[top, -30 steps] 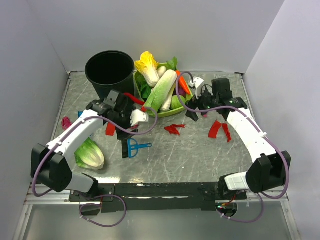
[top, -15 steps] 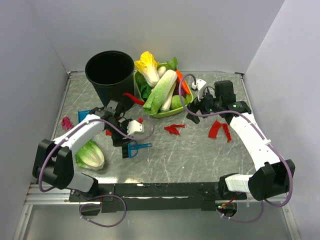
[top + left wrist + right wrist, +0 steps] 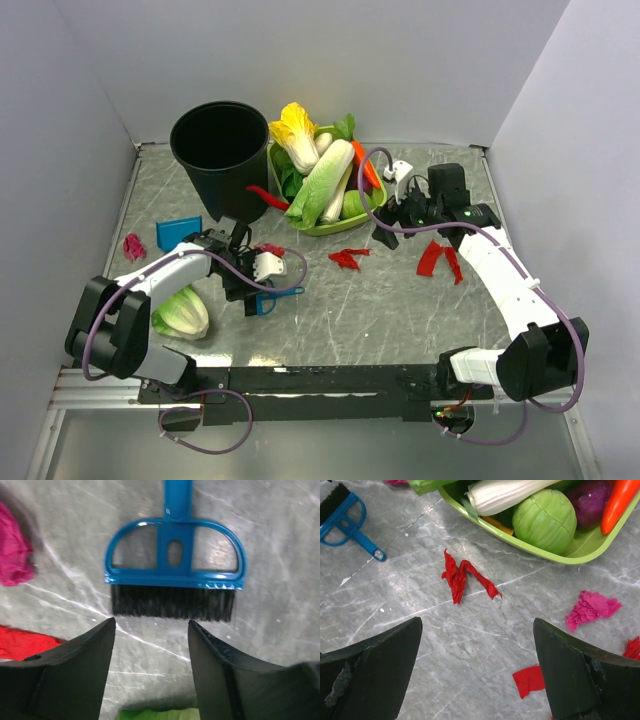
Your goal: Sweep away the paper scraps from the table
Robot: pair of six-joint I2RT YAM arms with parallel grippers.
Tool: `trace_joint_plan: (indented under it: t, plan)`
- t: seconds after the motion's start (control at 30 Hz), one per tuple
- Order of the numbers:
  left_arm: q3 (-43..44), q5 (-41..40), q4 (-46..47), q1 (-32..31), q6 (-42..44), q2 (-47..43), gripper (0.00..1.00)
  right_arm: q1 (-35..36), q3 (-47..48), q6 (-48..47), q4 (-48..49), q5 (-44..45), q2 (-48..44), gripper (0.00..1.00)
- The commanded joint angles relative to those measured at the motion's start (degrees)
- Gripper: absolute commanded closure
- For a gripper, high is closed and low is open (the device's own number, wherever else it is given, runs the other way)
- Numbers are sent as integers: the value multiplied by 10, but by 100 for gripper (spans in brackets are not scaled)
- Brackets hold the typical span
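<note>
Near edge first: a leafy cabbage head lies by the L arm, not part of the job. Just past it the left gripper hangs low over the table. Its jaws are apart w/ nothing between them, so it's released, no grip on anything. Right ahead of its fingertips lies the blue brush, flat on the table, bristles toward the claw and handle pointing away. My read: it's lining up to take the brush, since sweeping needs a tool. The bristle end is nearest though, so it prob has to reach further over the frame before clamping.

The paper scraps are all loose on the table, none gathered yet. A pink wad and a red strip sit just beside the L claw. A red twist lies mid-table, w/ more red and pink bits over on the R side.

Further out, the right gripper hovers above those R-side bits, spread wide and empty. It looks parked there, waiting, not reaching.

At the back, the green veg tray has scraps near its front rim, awkward for a brush. The blue dustpan sits near the black bin, far L, well apart from most scraps, so that's a long sweep.
</note>
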Motion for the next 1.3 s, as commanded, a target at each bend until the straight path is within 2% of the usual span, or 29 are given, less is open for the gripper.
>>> trace_joint_plan:
  t: [0.0, 0.33, 0.43, 0.5, 0.6, 0.63, 0.73, 0.87, 1.03, 1.27]
  plan:
    - [-5, 3, 42, -1, -10, 8, 37, 3, 13, 7, 14, -10, 1, 0]
    - [-27, -15, 74, -11, -19, 32, 39, 3, 15, 5, 19, 5, 9, 0]
    - [-24, -10, 70, -11, -22, 48, 45, 3, 15, 9, 23, 4, 10, 0]
    - [-22, -1, 64, -12, -34, 52, 52, 2, 17, 14, 28, 13, 14, 0]
    - [-15, 5, 47, -12, -42, 53, 69, 3, 20, 11, 28, 19, 18, 0]
    - [-12, 6, 41, -12, -39, 53, 80, 3, 21, 12, 29, 20, 18, 0]
    - [-6, 11, 21, -12, -37, 47, 90, 2, 29, 20, 21, 20, 26, 1]
    - [31, 36, -26, -6, -35, 25, 97, 3, 41, 7, 15, 4, 28, 0]
    - [124, 100, -136, 11, -19, 15, 99, 3, 68, -12, 4, -25, 33, 1]
    - [202, 157, -190, 27, -26, 25, 99, 3, 93, -10, 2, -42, 46, 0]
